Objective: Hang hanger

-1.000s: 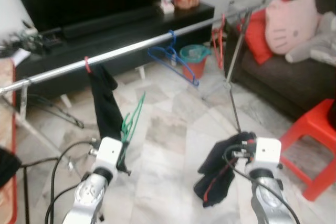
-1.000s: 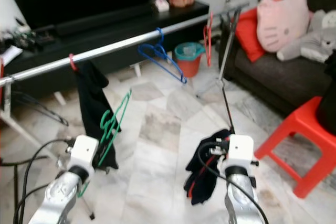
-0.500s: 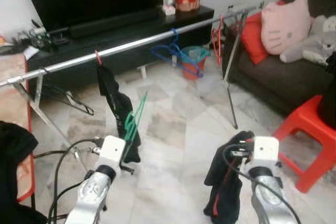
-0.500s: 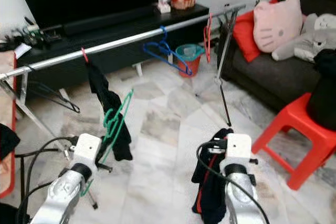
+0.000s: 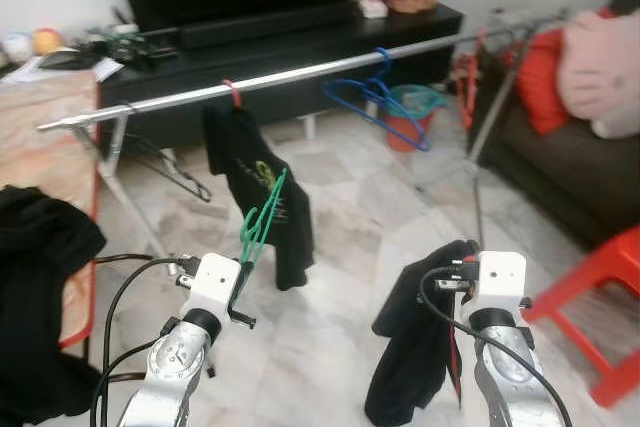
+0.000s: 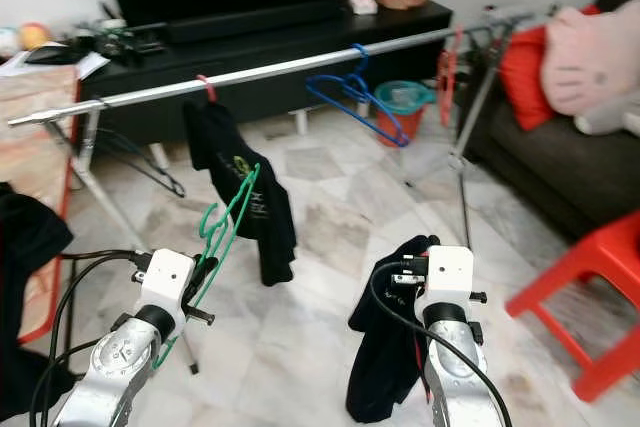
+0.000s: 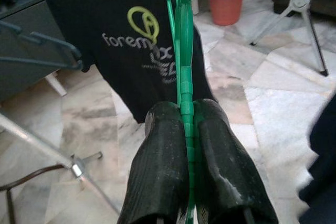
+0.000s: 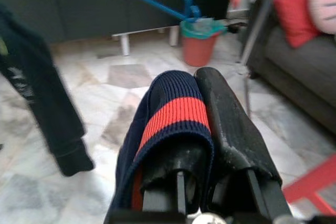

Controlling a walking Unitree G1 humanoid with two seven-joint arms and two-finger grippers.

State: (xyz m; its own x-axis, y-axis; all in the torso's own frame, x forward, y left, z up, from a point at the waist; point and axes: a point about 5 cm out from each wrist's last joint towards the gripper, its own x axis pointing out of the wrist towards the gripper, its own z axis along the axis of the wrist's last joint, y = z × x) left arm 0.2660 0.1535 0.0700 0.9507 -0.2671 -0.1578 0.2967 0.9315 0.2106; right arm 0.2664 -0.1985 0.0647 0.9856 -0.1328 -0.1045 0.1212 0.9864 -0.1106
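My left gripper (image 7: 187,109) is shut on the lower bar of a green hanger (image 5: 262,217), which stands up from its fingers in front of the rail. A long silver clothes rail (image 5: 300,74) crosses the room ahead. On it hang a black printed T-shirt (image 5: 255,182) on a red hook, an empty blue hanger (image 5: 385,107) and a red hanger (image 5: 468,72) near the far end. My right gripper (image 8: 195,80) is shut on a dark navy garment with a red stripe (image 5: 415,347), which droops toward the floor.
The rack's silver legs (image 5: 125,167) stand at left, and a second stand (image 5: 478,177) at right. A black TV cabinet (image 5: 300,37) lies behind the rail. A teal and orange bucket (image 5: 412,112), a dark sofa (image 5: 570,167) and a red stool (image 5: 605,292) are at right. Black clothes (image 5: 40,247) pile at left.
The camera has swung left, so the rail, sofa and stool sit further right in the picture and the black pile has come into view. Both grippers keep their holds.
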